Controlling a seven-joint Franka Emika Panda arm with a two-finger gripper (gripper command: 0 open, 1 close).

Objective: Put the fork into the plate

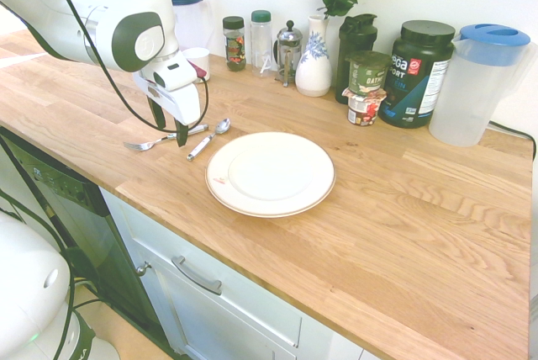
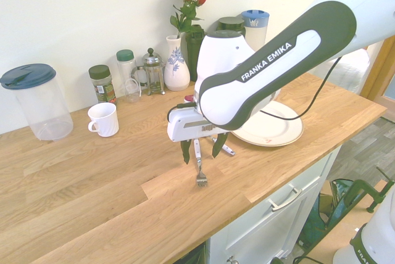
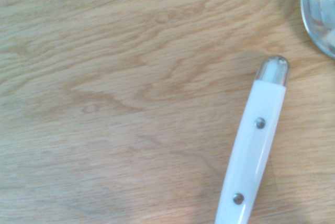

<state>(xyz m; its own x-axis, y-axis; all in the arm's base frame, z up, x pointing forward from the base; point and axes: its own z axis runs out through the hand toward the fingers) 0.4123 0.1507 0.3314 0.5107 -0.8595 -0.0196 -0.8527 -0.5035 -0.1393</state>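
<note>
Fork (image 1: pixel 160 139) lies flat on counter (image 1: pixel 403 209), tines far left, handle running right toward spoon (image 1: pixel 208 138) & plate (image 1: pixel 270 173). Gripper (image 1: pixel 169 129) hangs straight above handle, fingers spread wide, nothing held. Handle mid-part hidden behind fingers; probably straddled, can't confirm

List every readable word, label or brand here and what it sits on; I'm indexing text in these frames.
"FRANKA EMIKA": on the white robot arm.
"SPORT", above it partly cut "...EGA": on the big dark tub.
"BATH", uncertain: on the small green jar.
Spice jar label and the small cup print: too small to read.
</note>
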